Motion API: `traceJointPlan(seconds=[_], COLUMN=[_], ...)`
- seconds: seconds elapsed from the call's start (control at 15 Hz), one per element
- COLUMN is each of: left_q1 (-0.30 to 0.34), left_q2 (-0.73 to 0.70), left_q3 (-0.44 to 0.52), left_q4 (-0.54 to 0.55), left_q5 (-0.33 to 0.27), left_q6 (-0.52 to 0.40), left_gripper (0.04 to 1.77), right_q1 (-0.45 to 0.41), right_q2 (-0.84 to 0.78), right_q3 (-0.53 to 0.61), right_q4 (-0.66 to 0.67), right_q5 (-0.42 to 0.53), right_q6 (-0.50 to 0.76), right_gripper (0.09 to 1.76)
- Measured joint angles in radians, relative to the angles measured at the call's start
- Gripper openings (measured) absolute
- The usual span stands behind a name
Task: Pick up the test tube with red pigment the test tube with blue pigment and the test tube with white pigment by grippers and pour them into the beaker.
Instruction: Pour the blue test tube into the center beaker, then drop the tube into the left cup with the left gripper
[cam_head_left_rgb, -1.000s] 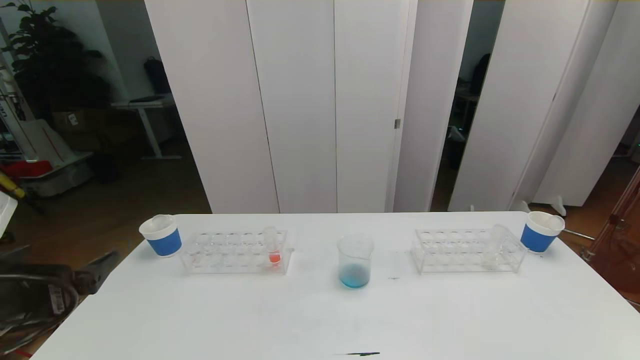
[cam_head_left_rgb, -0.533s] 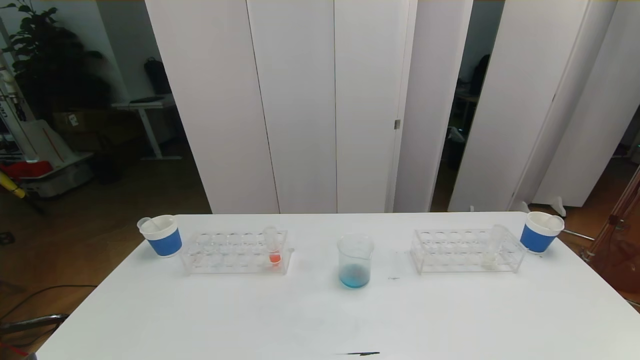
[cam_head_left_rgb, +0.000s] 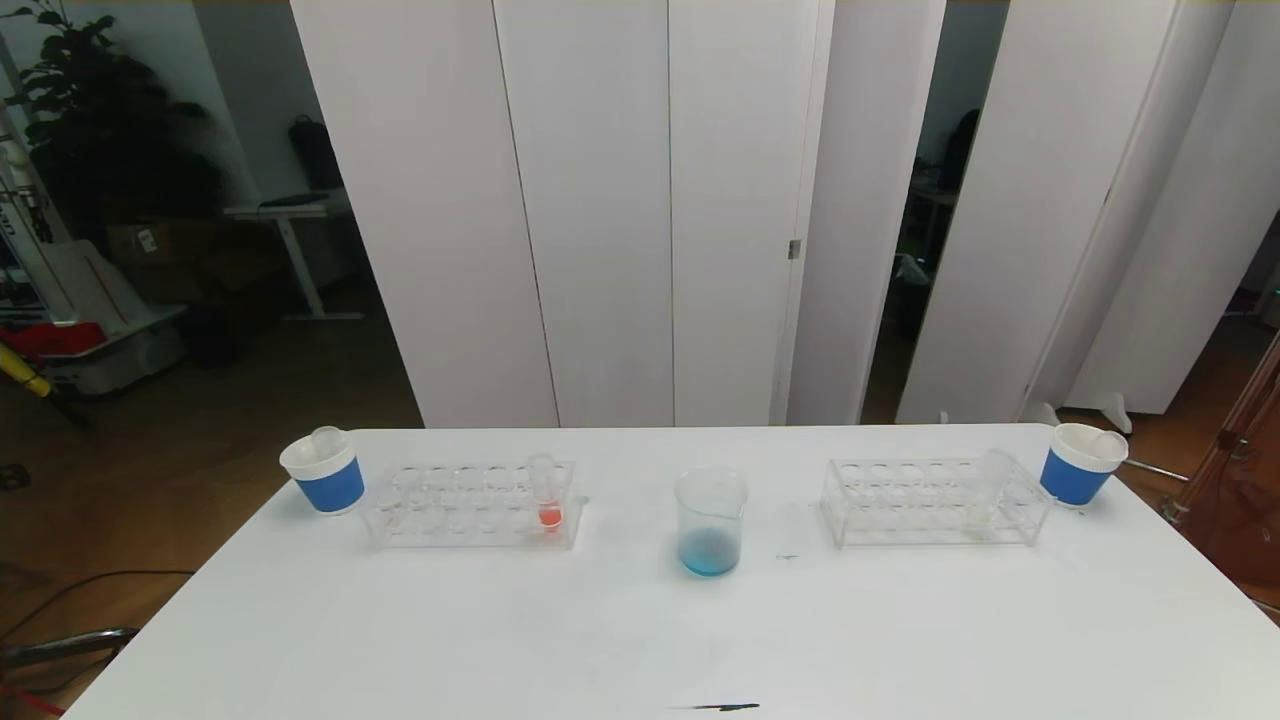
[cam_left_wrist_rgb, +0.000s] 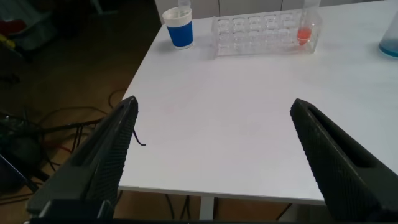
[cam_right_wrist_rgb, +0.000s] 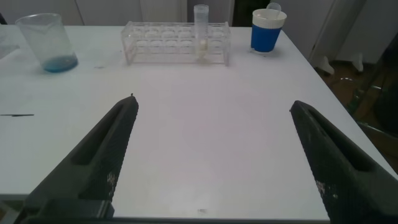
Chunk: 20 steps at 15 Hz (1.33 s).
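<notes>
The beaker (cam_head_left_rgb: 710, 520) stands mid-table with cyan-blue liquid at its bottom; it also shows in the right wrist view (cam_right_wrist_rgb: 46, 43). The tube with red pigment (cam_head_left_rgb: 546, 495) stands in the left rack (cam_head_left_rgb: 440, 510). The tube with white pigment (cam_head_left_rgb: 990, 485) stands in the right rack (cam_head_left_rgb: 900, 500) and shows in the right wrist view (cam_right_wrist_rgb: 201, 31). No tube with blue liquid is in view. My left gripper (cam_left_wrist_rgb: 212, 102) is open and empty over the table's near left edge. My right gripper (cam_right_wrist_rgb: 212, 102) is open and empty over the near right side. Neither shows in the head view.
A blue paper cup (cam_head_left_rgb: 325, 475) left of the left rack holds a clear empty tube (cam_head_left_rgb: 325, 438). Another blue cup (cam_head_left_rgb: 1078, 468) stands at the far right corner with a clear tube in it. A small dark mark (cam_head_left_rgb: 715, 708) lies near the front edge.
My left arm has drawn back out of the head view at the lower left. The clear tube in the left cup rocked to the left and back.
</notes>
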Motion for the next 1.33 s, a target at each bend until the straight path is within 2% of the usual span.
traceJointPlan(seconds=[0.2,0.33,0.47,0.73,1.0,1.33], left_q1=[0.002,0.003,0.003,0.003,0.003,0.004], left_q2=[-0.059,-0.072,-0.075,-0.078,-0.079,-0.079], left_q3=[0.073,0.132,0.177,0.216,0.281,0.31], left_q4=[-0.015,-0.088,-0.164,-0.188,-0.284,-0.325], left_q5=[-0.024,-0.033,-0.07,-0.081,-0.175,-0.174], left_q6=[0.012,0.011,0.011,0.002,-0.003,-0.013], left_gripper=[1.75,1.75,1.75,1.75,1.75,1.75], right_q1=[0.0,0.0,0.0,0.0,0.0,0.0], right_q2=[0.0,0.0,0.0,0.0,0.0,0.0], right_q3=[0.0,0.0,0.0,0.0,0.0,0.0], right_q4=[0.0,0.0,0.0,0.0,0.0,0.0], right_q5=[0.0,0.0,0.0,0.0,0.0,0.0], right_q6=[0.0,0.0,0.0,0.0,0.0,0.001], right_gripper=[1.75,1.75,1.75,1.75,1.75,1.75])
